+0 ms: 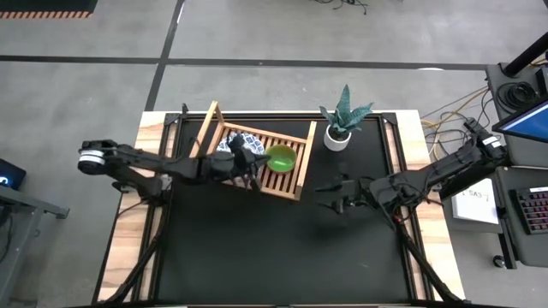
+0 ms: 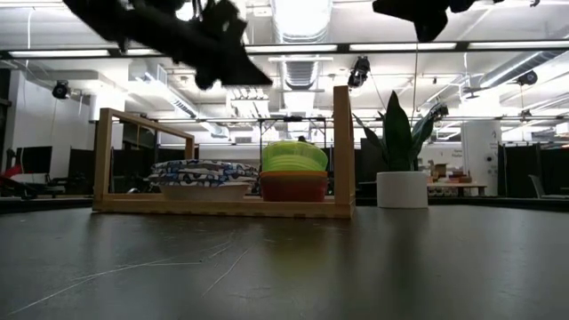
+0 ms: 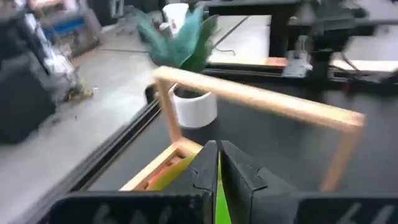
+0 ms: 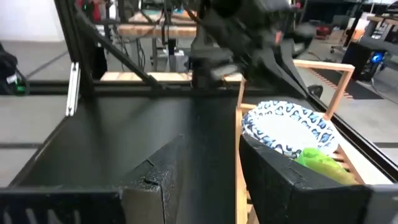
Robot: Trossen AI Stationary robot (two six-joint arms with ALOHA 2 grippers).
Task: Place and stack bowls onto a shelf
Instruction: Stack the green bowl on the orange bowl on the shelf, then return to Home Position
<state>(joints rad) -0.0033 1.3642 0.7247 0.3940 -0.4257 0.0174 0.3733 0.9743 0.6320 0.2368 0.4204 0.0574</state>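
Note:
The wooden shelf [image 1: 300,167] stands at the middle of the table's far half, a raised frame [image 1: 208,128] at each end. On its slats sit white bowls with blue patterned rims [image 2: 200,173], stacked, and to their right a green bowl [image 2: 293,156] nested on a red one [image 2: 293,187]. My left gripper [image 1: 253,174] hangs shut and empty above the shelf, between the patterned bowls [image 1: 231,144] and the green bowl [image 1: 281,158], well clear of them in the low view [image 2: 252,77]. My right gripper [image 1: 325,195] is open and empty, right of the shelf, pointing toward it [image 4: 211,180].
A potted plant [image 1: 341,128] in a white pot stands right of the shelf near the table's far edge. The black mat [image 1: 274,248] spreads bare across the table's near half. Wooden table borders [image 1: 128,214] run along both sides.

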